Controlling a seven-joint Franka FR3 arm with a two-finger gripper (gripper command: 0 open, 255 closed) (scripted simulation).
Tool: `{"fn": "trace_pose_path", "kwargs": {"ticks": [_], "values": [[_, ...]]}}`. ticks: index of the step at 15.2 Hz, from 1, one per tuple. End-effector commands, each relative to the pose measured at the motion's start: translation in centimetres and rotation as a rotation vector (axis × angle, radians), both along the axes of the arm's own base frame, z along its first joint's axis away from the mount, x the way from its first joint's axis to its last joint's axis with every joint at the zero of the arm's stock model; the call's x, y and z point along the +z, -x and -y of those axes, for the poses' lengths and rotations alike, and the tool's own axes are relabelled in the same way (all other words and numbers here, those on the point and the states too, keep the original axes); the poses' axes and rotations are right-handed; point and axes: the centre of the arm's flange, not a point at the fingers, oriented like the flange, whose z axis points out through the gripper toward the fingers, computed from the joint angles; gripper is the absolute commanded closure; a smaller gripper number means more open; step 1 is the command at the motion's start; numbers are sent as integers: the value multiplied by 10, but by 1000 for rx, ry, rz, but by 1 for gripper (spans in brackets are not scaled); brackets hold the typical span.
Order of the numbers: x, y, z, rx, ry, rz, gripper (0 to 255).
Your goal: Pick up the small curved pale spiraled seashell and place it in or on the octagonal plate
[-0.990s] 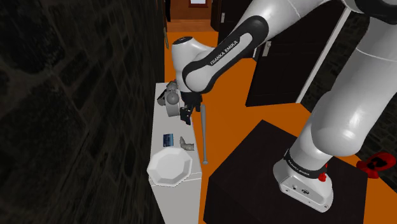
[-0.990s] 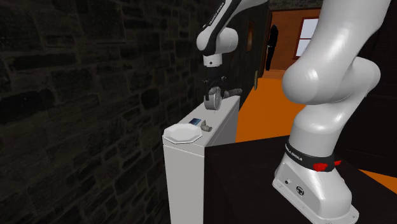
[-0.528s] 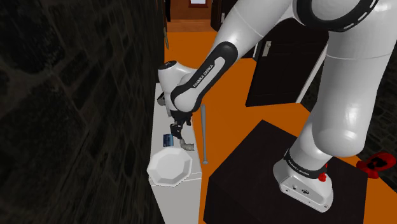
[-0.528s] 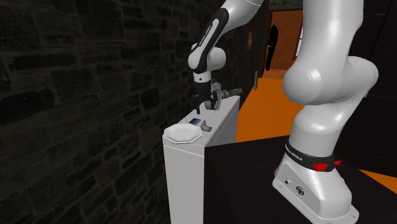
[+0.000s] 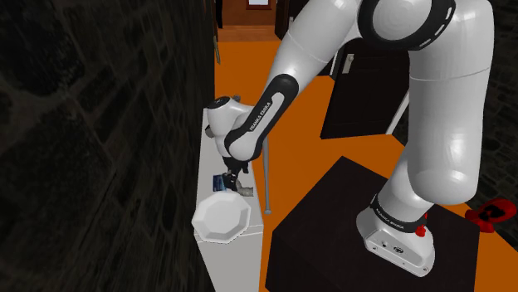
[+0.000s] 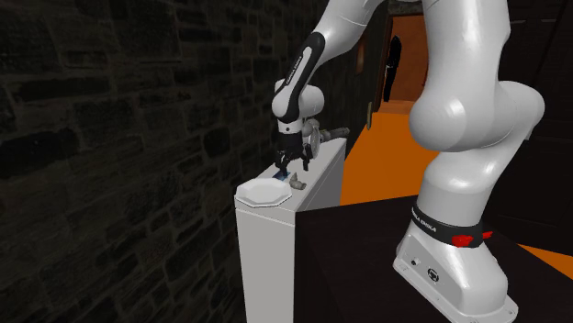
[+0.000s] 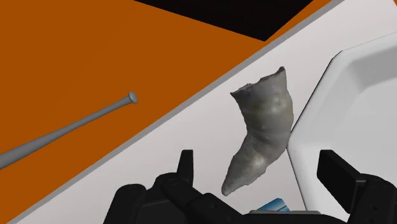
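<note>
Lower left of centre in the shoulder view, the octagonal plate [image 5: 221, 218] sits on the narrow white table [image 5: 207, 166], with the gripper [image 5: 230, 182] just up-right of it. In the wrist view its fingers [image 7: 185, 167] stand spread, and the seashell [image 7: 261, 137] lies untouched between them — pointed tip toward the hand, broad mouth away. The plate's rim hugs one side of the shell and the table edge runs near the other — little room for sliding.

In the wrist view the white octagonal plate [image 7: 356, 89] runs off the picture's edge, as does the thin grey bat-shaped rod [image 7: 70, 130]. A small blue object [image 7: 275, 205] at the tip of the grey curved seashell [image 7: 261, 137] is mostly hidden and cannot be identified.
</note>
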Motion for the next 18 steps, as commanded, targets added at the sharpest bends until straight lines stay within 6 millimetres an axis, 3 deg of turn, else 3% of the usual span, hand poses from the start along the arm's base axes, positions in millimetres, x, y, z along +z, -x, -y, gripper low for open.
{"fn": "trace_pose_path", "kwargs": {"ticks": [1, 8, 9, 18], "values": [[-7, 1, 0, 0, 0, 0, 0], [-7, 1, 0, 0, 0, 0, 0], [-7, 1, 0, 0, 0, 0, 255], [-3, -1, -3, 2, -4, 8, 255]]}}
